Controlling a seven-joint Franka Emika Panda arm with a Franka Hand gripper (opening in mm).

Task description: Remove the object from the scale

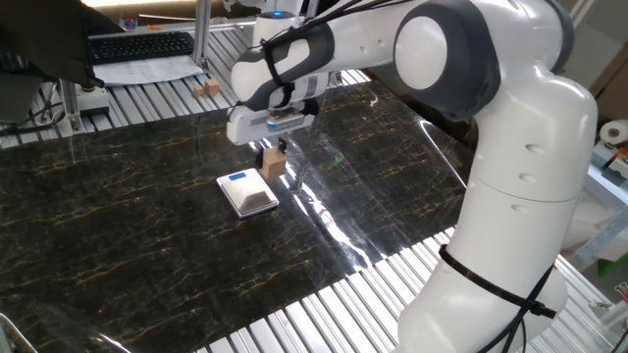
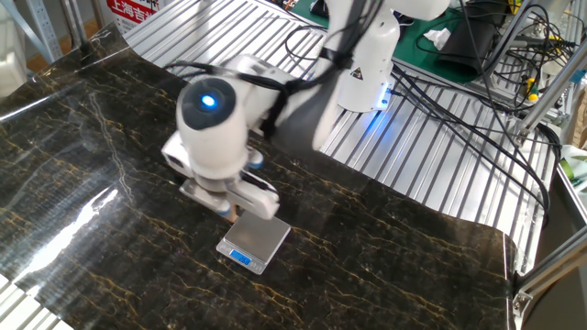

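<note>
2 opposed high views, shared scale (image 1: 246, 191)

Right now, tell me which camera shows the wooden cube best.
The fixed view with the keyboard behind: the wooden cube hangs in the jaws beside the scale. In the other fixed view the robot's wrist mostly hides it.

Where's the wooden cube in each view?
One fixed view: the cube is held in the gripper, centre-left, just up-right of the scale.
The other fixed view: partly visible, mostly hidden behind the robot's wrist.
Shared landmark: the scale, blue mark at one edge.
</note>
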